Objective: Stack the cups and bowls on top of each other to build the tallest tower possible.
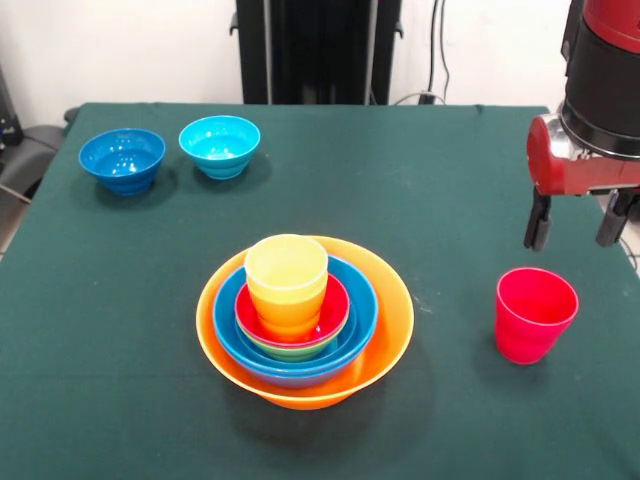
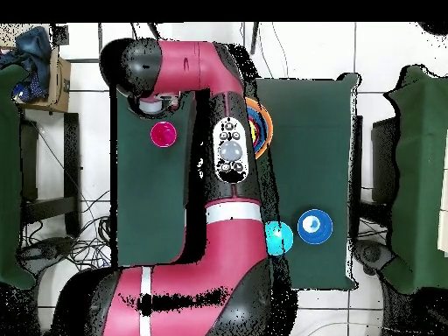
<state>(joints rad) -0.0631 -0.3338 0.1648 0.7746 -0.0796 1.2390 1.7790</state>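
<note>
Red plastic, glossy and upright: the red cup (image 1: pixel 536 313) stands alone on the green table (image 1: pixel 440 180), well apart from the tower (image 1: pixel 305 320), and the gripper (image 1: pixel 582 222) hangs just above and slightly behind it with its two dark fingers (image 1: pixel 538 222) spread wide and nothing between them. To my eye the step in hand is picking this cup up. It would go best if the fingers came straight down astride the rim, one on each side, closing gently, since a tapered, slick tumbler could squirt out or tip if pinched off-centre. The tower itself is an orange bowl (image 1: pixel 385 340) holding a blue bowl (image 1: pixel 362 312), smaller green and red ones, and a yellow cup (image 1: pixel 287 280) on top; the red cup would presumably nest over or into that, so it needs a clean lift and a centred lowering to avoid knocking the yellow one. Far off sit a dark-blue bowl (image 1: pixel 122 160) and a light-blue bowl (image 1: pixel 220 145), touching nothing. Nothing lies between cup and tower. From overhead the arm (image 2: pixel 210 175) covers most of the stack.
</note>
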